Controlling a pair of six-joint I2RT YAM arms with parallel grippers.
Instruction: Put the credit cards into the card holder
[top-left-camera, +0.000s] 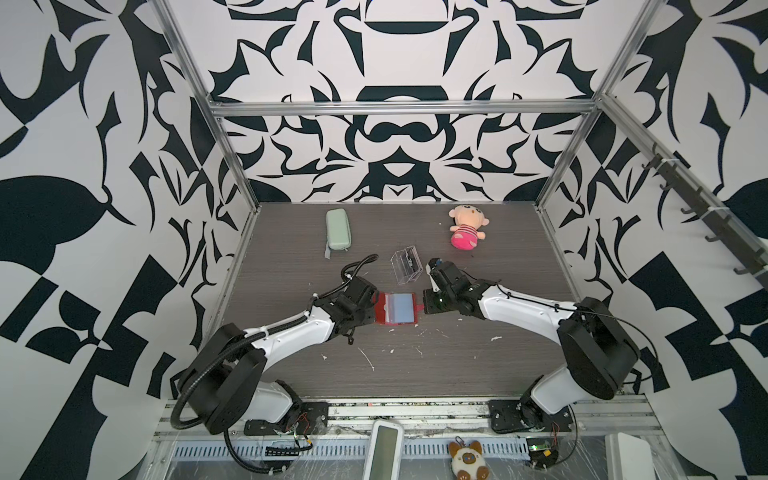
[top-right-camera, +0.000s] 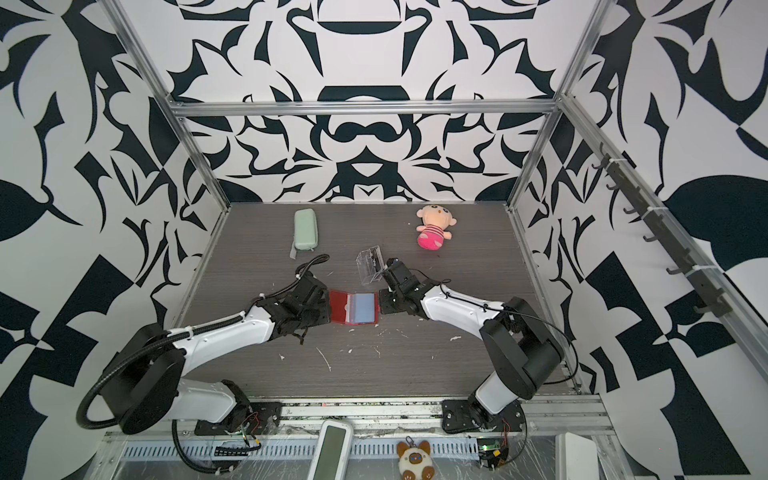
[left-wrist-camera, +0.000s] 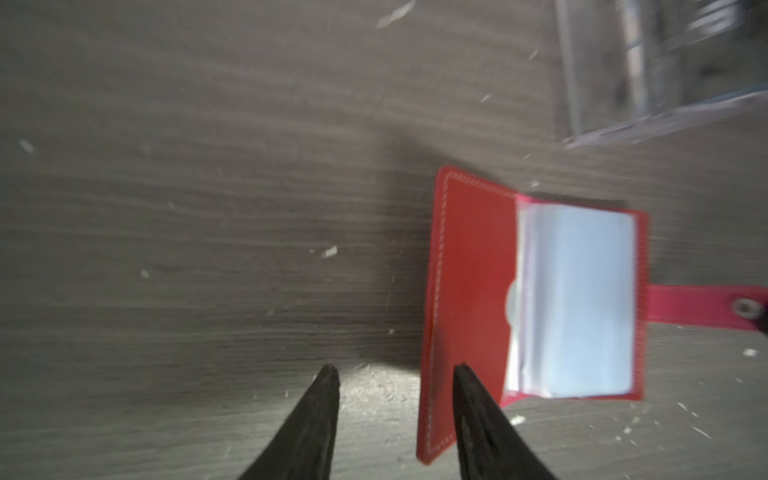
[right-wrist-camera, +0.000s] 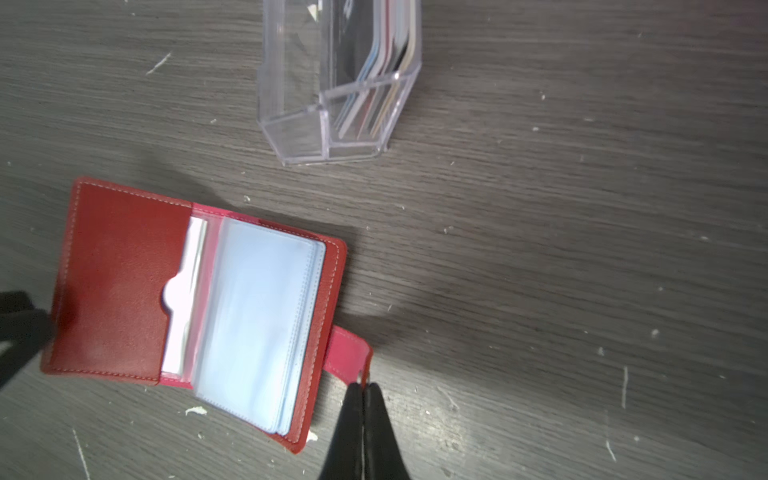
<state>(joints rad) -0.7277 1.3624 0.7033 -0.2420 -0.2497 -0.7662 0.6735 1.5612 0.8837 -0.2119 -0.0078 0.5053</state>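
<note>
Since the holder (top-left-camera: 395, 308) is soft and floppy, I think it will bend or slide if I push on it. It lies open just below the middle of both top views, between my grippers. My right gripper (right-wrist-camera: 365, 386) is pinched tight on the tip of its pink tab (right-wrist-camera: 347, 353), which looks like a good spot to pin it down. My left gripper (left-wrist-camera: 395, 370) has its jaws apart at the edge of the red cover (left-wrist-camera: 469, 291), squeezing nothing. The clear pages (right-wrist-camera: 257, 316) look thin and slick, so a pocket may be hard to open.

The cards (right-wrist-camera: 374, 79) stand on edge in the clear box (top-left-camera: 406, 266), just above the holder in the top views. They look light, stiff and smooth, and I would take one by its top edge. The box walls are close around them, so my fingers get little room.

The table (top-left-camera: 478, 365) is bare lower down, with open room. The green case (top-left-camera: 337, 229) and doll (top-left-camera: 466, 227) sit far up, well out of the way.
</note>
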